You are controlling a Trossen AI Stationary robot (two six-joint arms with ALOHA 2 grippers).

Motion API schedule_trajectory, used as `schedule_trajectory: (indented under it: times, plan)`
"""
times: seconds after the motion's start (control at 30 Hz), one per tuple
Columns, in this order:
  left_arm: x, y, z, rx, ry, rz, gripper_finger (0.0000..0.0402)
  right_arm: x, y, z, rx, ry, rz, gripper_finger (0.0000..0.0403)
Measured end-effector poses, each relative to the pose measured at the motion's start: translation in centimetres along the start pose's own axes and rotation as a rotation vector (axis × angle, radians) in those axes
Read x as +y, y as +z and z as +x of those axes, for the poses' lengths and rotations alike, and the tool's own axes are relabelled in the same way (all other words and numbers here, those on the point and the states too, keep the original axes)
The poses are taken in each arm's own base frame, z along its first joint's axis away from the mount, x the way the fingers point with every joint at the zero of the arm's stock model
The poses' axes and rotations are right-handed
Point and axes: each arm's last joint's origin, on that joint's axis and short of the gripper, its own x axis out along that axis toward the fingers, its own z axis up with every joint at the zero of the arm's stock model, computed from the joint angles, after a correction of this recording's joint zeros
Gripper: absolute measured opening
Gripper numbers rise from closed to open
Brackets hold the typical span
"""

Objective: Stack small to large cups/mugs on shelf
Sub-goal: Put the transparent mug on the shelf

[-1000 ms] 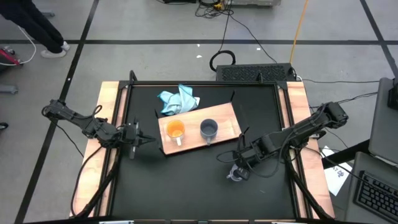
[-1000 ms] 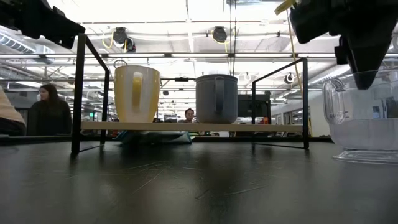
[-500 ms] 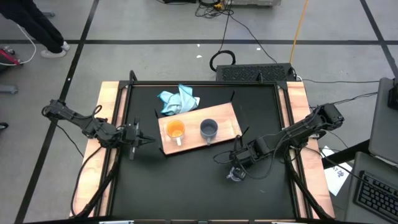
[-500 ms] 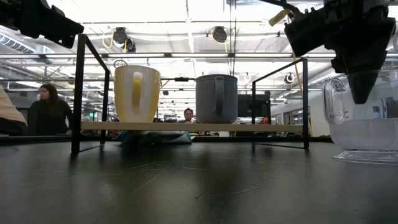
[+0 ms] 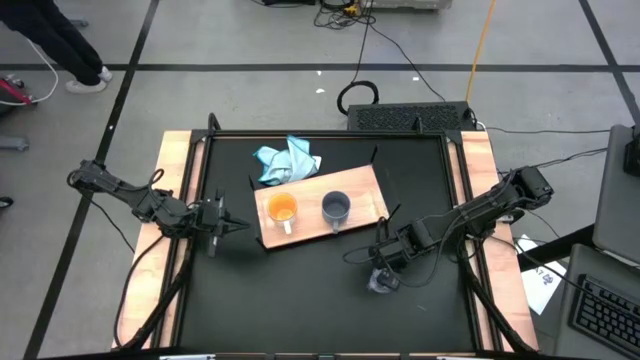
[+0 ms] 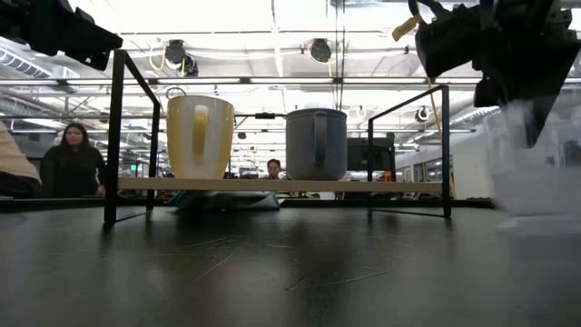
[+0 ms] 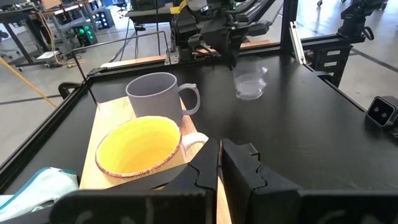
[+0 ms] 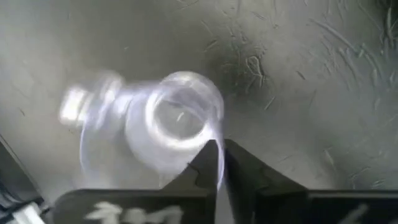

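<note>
The orange mug (image 5: 282,210) and the grey-blue mug (image 5: 336,207) stand upright, side by side, on the light-brown wooden shelf (image 5: 365,190), which rests on a black metal frame (image 6: 113,136). The clear glass cup (image 5: 381,282) is on the black table, near and right of the shelf, and shows blurred in the low view (image 6: 540,163). My right gripper (image 5: 383,264) is above it, pointing down, shut at its rim. My left gripper (image 5: 235,224) is shut and empty, left of the shelf. My right gripper comes at the glass cup from above, fingers pointing down. Its fingers (image 8: 208,155) are shut at the rim (image 8: 214,127) on one side of the cup. A pale streak of glass wall shows between them. The cup is blurred; whether its base is off the table I cannot tell.
A crumpled light-blue cloth (image 5: 288,160) lies on the table behind the shelf's far left corner. Raised black rails and wooden strips (image 5: 478,170) border the table. Open black tabletop (image 5: 290,300) lies near of the shelf. People show in the room beyond (image 6: 68,159).
My right gripper has come down onto the glass cup's rim. The cup, sharp and still before, now shows blurred in the low view and has shifted slightly. The mugs, the shelf and my left arm have kept still.
</note>
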Motion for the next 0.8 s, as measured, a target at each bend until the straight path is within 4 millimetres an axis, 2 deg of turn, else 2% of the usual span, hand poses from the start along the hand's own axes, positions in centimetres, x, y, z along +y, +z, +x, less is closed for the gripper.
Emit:
schedule_trajectory:
  times: [0.3,0.8]
  plan:
    - [0.00,0.00,0.00,0.000,0.000,-0.001,0.0021,0.10,0.23,0.00,-0.052,-0.020,-0.203,0.0002]
    - [0.02,0.01,0.00,-0.001,0.006,-0.004,0.0021,0.33,0.32,-0.02,-0.090,-0.056,-0.711,0.0001]
